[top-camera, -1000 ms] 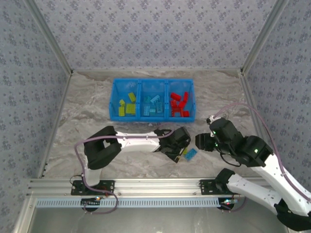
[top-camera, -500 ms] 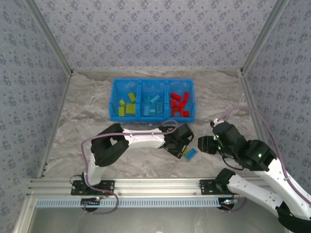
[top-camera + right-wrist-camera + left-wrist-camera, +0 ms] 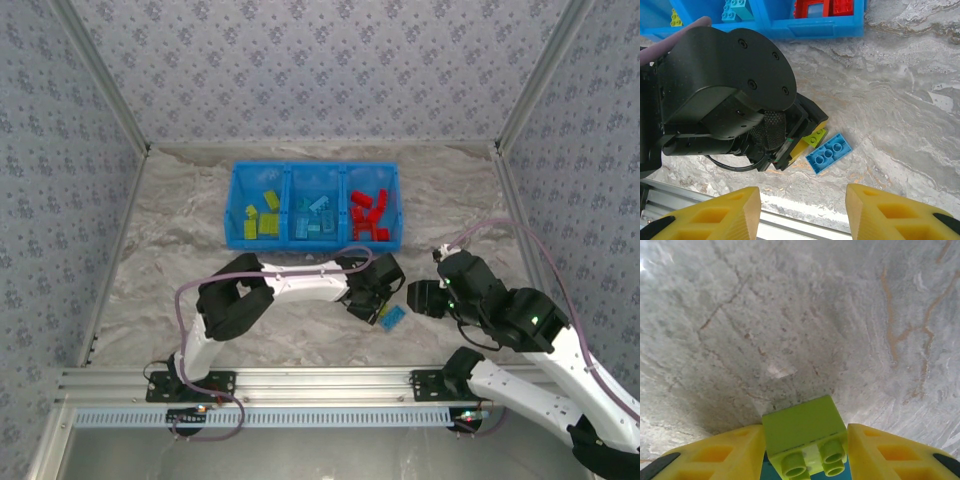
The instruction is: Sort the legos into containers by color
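My left gripper [image 3: 372,303] is low over the table in front of the blue bin [image 3: 315,168]. Its yellow fingers [image 3: 735,450] press both sides of a yellow-green lego [image 3: 800,427], studs toward the camera. From the right wrist view, that lego [image 3: 816,136] touches a light blue lego [image 3: 828,151] lying flat on the marble. My right gripper [image 3: 802,197] hovers open and empty just right of them. The containers hold yellow-green legos [image 3: 262,218] at left, light blue legos [image 3: 315,218] in the middle and red legos [image 3: 370,215] at right.
The bin's front wall [image 3: 815,27] lies beyond the left wrist. The aluminium rail [image 3: 300,385] runs along the table's near edge, close below the two loose bricks. Patterned walls enclose the marble surface.
The left gripper shifted slightly right and its jaws closed in on the yellow-green lego. The right gripper drifted a little down and right, then held still.
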